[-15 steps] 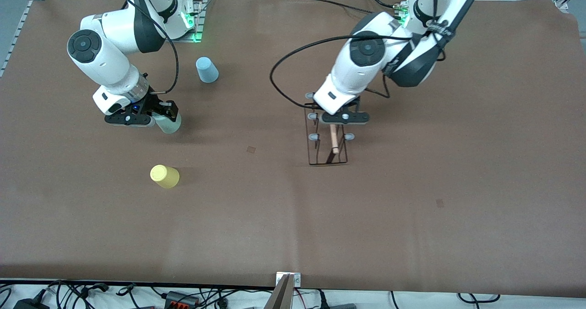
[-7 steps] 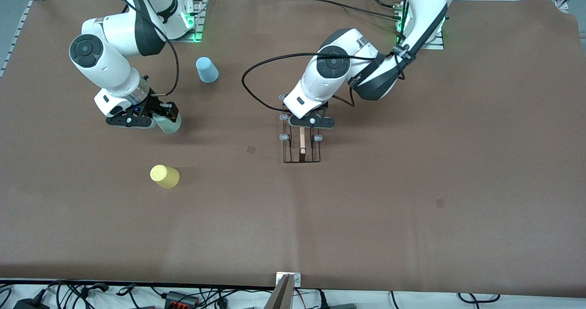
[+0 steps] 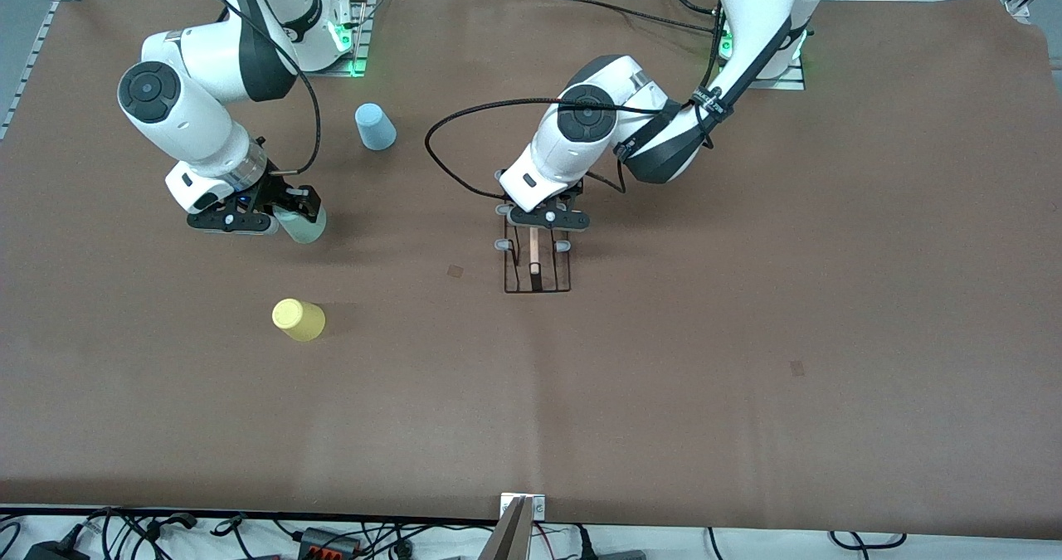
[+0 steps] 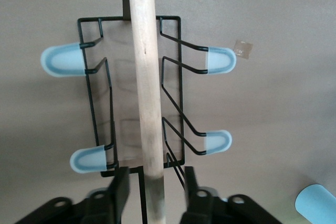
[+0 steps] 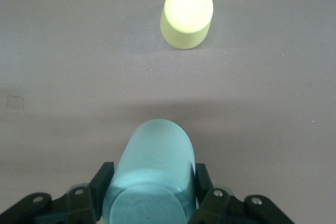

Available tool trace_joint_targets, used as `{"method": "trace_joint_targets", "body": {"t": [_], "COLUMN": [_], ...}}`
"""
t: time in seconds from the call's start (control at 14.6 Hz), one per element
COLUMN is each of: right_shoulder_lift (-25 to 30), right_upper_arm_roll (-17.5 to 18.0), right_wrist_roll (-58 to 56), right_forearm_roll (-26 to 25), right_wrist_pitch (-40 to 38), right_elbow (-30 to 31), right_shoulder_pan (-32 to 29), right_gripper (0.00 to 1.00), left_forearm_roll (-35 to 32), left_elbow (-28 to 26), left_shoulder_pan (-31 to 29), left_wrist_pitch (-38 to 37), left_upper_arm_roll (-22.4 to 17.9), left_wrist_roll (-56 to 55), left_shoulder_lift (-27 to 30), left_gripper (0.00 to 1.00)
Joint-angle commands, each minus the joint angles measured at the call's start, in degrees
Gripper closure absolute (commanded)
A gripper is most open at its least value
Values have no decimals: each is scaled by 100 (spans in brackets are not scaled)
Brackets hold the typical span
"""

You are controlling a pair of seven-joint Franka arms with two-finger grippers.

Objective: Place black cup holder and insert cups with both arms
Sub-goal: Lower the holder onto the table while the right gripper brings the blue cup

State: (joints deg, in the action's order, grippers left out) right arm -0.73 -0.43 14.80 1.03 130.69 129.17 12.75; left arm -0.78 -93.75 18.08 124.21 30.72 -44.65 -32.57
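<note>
The black cup holder (image 3: 536, 271) stands upright on the table near its middle, with its wooden rod handle (image 4: 148, 77) on top and blue-tipped pegs (image 4: 63, 60) at the sides. My left gripper (image 3: 543, 220) is over the rod's end toward the arm bases. In the left wrist view (image 4: 152, 176) its fingers are open, one on each side of the rod with a gap. My right gripper (image 3: 292, 210) is shut on the sage green cup (image 3: 302, 226) and holds it tilted well above the table; the cup also shows in the right wrist view (image 5: 152, 177). The yellow cup (image 3: 299, 320) and the light blue cup (image 3: 375, 126) stand upside down on the table.
The yellow cup (image 5: 187, 14) is nearer to the front camera than the held green cup. The blue cup (image 4: 317, 203) stands nearer the arm bases, between the two arms. A black cable (image 3: 448, 170) loops from the left arm above the table. Brown table cover (image 3: 747, 336) all around.
My left arm carried the cup holder toward the right arm's end of the table and it now stands upright. The right gripper with the green cup barely moved.
</note>
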Motion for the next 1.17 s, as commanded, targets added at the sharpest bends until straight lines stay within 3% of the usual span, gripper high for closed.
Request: {"method": "trace_joint_targets", "body": {"t": [0.0, 0.14, 0.34, 0.62, 0.69, 0.89, 1.1], "right_shoulder_lift": [64, 170, 258, -13, -162, -900, -1235], "right_upper_arm_roll": [16, 95, 604, 1824, 1957, 2003, 2003], "right_wrist_roll": [-21, 503, 1338, 3673, 4123, 5459, 6034], "right_forearm_roll": [64, 73, 82, 91, 82, 21, -15], "right_wrist_pitch": [-351, -1112, -1774, -1688, -1670, -1548, -872], "right_elbow": [-225, -575, -990, -1463, -1665, -2368, -2362], "right_shoulder_pan": [-9, 43, 166, 316, 456, 1078, 1379], "right_gripper": [84, 84, 85, 85, 85, 85, 85], "left_forearm_roll": [-150, -440, -547, -547, -547, -547, -547], "left_elbow": [129, 138, 138, 313, 436, 533, 525], "left_shoulder_pan": [-67, -278, -918, -2042, -2332, -3255, -3915], "left_wrist_pitch": [-659, -1212, -1899, -2593, -2873, -3078, -3096], "left_upper_arm_roll": [-48, -48, -48, -40, -48, -40, -40], "left_wrist_roll": [35, 35, 70, 1498, 1956, 3230, 4111], "left_shoulder_lift": [259, 627, 1067, 1376, 1376, 1394, 1438], "left_gripper": [0, 0, 0, 0, 0, 0, 0]}}
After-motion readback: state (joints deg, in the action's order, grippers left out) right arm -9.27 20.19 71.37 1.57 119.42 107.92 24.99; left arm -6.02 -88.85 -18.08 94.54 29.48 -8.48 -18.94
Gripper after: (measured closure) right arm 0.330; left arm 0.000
